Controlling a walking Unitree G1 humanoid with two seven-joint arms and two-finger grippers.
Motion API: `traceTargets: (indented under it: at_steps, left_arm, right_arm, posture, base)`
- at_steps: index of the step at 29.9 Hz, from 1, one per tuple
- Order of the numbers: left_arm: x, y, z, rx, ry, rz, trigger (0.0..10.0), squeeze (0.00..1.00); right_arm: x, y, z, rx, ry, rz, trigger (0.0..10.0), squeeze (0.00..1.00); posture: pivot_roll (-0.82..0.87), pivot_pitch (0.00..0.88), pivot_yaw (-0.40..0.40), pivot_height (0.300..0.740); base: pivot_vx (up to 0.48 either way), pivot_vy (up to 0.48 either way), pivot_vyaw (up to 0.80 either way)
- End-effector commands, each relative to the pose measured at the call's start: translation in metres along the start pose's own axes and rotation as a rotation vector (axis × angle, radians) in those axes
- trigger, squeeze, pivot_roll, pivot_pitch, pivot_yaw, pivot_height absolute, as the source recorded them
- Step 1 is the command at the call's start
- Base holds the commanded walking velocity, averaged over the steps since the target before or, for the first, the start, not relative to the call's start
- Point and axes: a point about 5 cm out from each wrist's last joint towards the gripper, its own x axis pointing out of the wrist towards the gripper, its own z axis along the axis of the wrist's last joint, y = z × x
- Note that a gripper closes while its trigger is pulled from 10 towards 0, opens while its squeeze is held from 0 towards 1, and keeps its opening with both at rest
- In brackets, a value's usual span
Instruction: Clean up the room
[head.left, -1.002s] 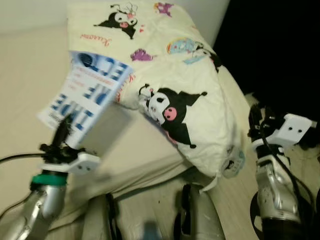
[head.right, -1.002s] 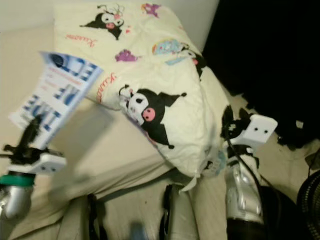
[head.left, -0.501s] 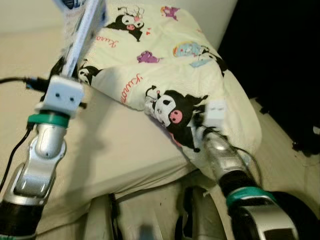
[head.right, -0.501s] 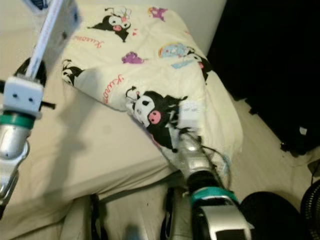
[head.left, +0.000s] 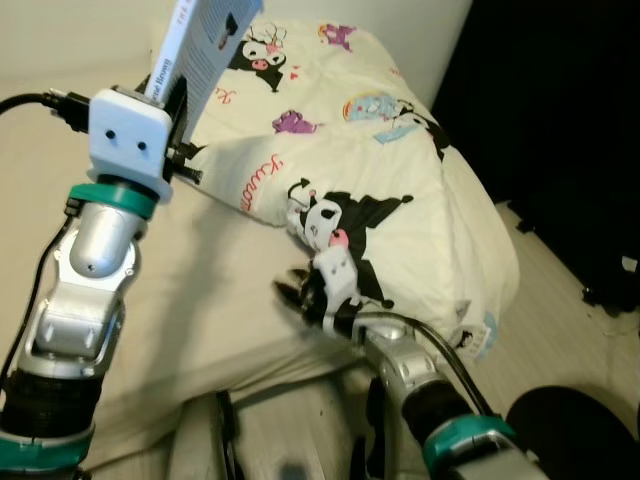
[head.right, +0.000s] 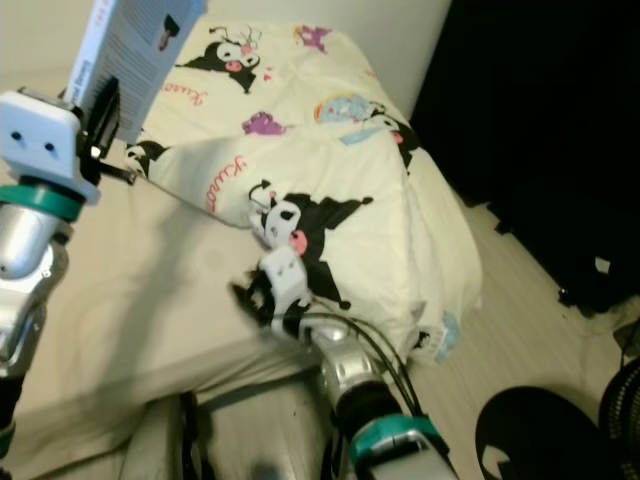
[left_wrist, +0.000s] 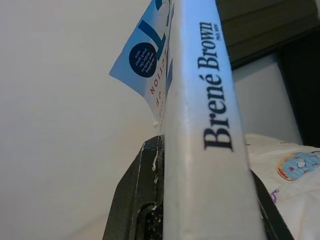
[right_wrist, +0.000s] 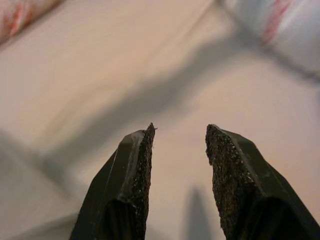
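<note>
Book-carrying left claw (head.left: 180, 95) pinches your white-and-blue paperback book (head.left: 205, 35) upright at eleven o'clock above the cream bed (head.left: 210, 290); keep it vertical. Right claw (head.left: 293, 297), spread, hovers centrally.

Both arms are brushed silver metal with rounded, jointed segments, each ringed by a teal-green band, near the wrist on the left arm and farther down the forearm on the right. A white boxy block with two small dark holes caps each wrist. The left pincer (head.left: 180, 95) has black fingers; a black cable runs from its white block — off to the side. The right pincer (right_wrist: 177, 145) has two long black fingers (right_wrist: 132, 172), wedge-shaped, with rough, gritty inner pads. Thin black cables loop along the right forearm — above dark lower segments.
</note>
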Motion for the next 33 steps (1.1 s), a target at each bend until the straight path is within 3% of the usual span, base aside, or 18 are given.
traceTargets:
  at_steps: [1,3,5,6,7,9,11,13,15,17,18,22,24,25,26,28,30,33]
  left_arm:
    - [0.002,0.002,0.006,-0.009,-0.028,0.008,10.0,0.0]
    - [0.002,0.002,0.006,-0.009,-0.028,0.008,10.0,0.0]
    - [0.002,0.001,0.006,-0.014,-0.026,0.002,10.0,0.0]
    - [0.002,0.001,0.006,-0.014,-0.026,0.002,10.0,0.0]
    - [0.002,0.001,0.007,-0.014,-0.025,-0.003,10.0,0.0]
    - [0.001,0.0,0.007,-0.013,-0.024,-0.008,10.0,0.0]
    - [0.0,0.0,0.006,-0.012,-0.02,-0.012,10.0,0.0]
    - [0.0,0.0,0.006,-0.012,-0.02,-0.012,10.0,0.0]
    - [0.0,0.001,0.005,-0.013,-0.014,-0.013,10.0,0.0]
    - [0.0,0.002,0.005,-0.013,-0.013,-0.013,10.0,0.0]
    - [0.0,0.002,0.005,-0.013,-0.011,-0.014,10.0,0.0]
    - [0.001,0.002,0.005,-0.013,-0.009,-0.016,10.0,0.0]
    - [0.001,0.002,0.005,-0.013,-0.007,-0.019,10.0,0.0]
    - [0.002,0.001,0.005,-0.014,-0.005,-0.022,10.0,0.0]
    - [0.002,0.001,0.005,-0.014,-0.005,-0.022,10.0,0.0]
    - [0.002,0.002,0.009,-0.015,-0.009,-0.025,10.0,0.0]
    - [0.004,0.004,0.012,-0.016,-0.013,-0.025,10.0,0.0]
    - [0.006,0.008,0.013,-0.016,-0.017,-0.019,10.0,0.0]
  right_arm:
    - [-0.012,-0.032,0.041,0.011,-0.199,-0.185,10.0,0.0]
    - [-0.012,-0.032,0.041,0.011,-0.199,-0.185,10.0,0.0]
    - [-0.045,-0.085,0.07,0.009,-0.355,-0.554,10.0,0.0]
    - [-0.045,-0.085,0.07,0.009,-0.355,-0.554,10.0,0.0]
    - [-0.066,-0.107,0.077,-0.009,-0.4,-0.722,10.0,0.0]
    - [-0.081,-0.12,0.08,-0.024,-0.415,-0.83,10.0,0.0]
    - [-0.116,-0.144,0.065,-0.079,-0.308,-1.041,10.0,0.0]
    - [-0.116,-0.144,0.065,-0.079,-0.308,-1.041,10.0,0.0]
    - [-0.149,-0.158,0.033,-0.145,-0.028,-1.217,10.0,0.0]
    - [-0.156,-0.159,0.02,-0.165,0.076,-1.249,10.0,0.0]
    - [-0.153,-0.155,0.007,-0.178,0.181,-1.227,10.0,0.0]
    - [-0.141,-0.148,-0.005,-0.182,0.251,-1.157,10.0,0.0]
    - [-0.125,-0.138,-0.014,-0.178,0.291,-1.081,10.0,0.0]
    - [-0.103,-0.126,-0.019,-0.134,0.29,-1.007,10.0,0.0]
    - [-0.103,-0.126,-0.019,-0.134,0.29,-1.007,10.0,0.0]
    - [-0.063,-0.1,-0.025,-0.045,0.273,-0.881,10.0,0.0]
    - [-0.042,-0.084,-0.026,-0.01,0.264,-0.802,10.0,0.0]
    - [-0.023,-0.068,-0.024,0.007,0.243,-0.704,10.0,0.0]
  posture:
    - [0.07,0.085,0.026,0.585]
    - [0.07,0.085,0.026,0.585]
    - [0.07,0.085,0.026,0.585]
    - [0.07,0.085,0.026,0.585]
    - [0.07,0.089,0.027,0.585]
    - [0.07,0.089,0.027,0.585]
    - [0.07,0.096,0.027,0.585]
    - [0.07,0.096,0.027,0.585]
    - [0.07,0.104,0.03,0.585]
    - [0.07,0.104,0.03,0.585]
    - [0.08,0.111,0.036,0.585]
    - [0.08,0.118,0.042,0.585]
    - [0.09,0.125,0.045,0.585]
    - [0.1,0.133,0.05,0.585]
    - [0.1,0.133,0.05,0.585]
    - [0.11,0.136,0.05,0.585]
    - [0.12,0.135,0.049,0.585]
    - [0.13,0.134,0.047,0.585]
  base:
    - [0.0,0.0,0.0]
    - [0.0,0.0,0.0]
    - [0.0,0.0,0.0]
    - [0.0,0.0,0.0]
    - [0.0,0.0,0.0]
    - [0.0,0.0,0.0]
    - [0.0,0.0,0.0]
    - [0.0,0.0,0.0]
    - [0.0,0.0,0.0]
    - [0.0,0.0,0.0]
    - [0.0,0.0,0.0]
    - [0.0,0.0,0.0]
    - [0.0,0.0,0.0]
    - [0.0,0.0,0.0]
    - [0.0,0.0,0.0]
    - [0.0,0.0,0.0]
    - [0.0,0.0,0.0]
    - [0.0,0.0,0.0]
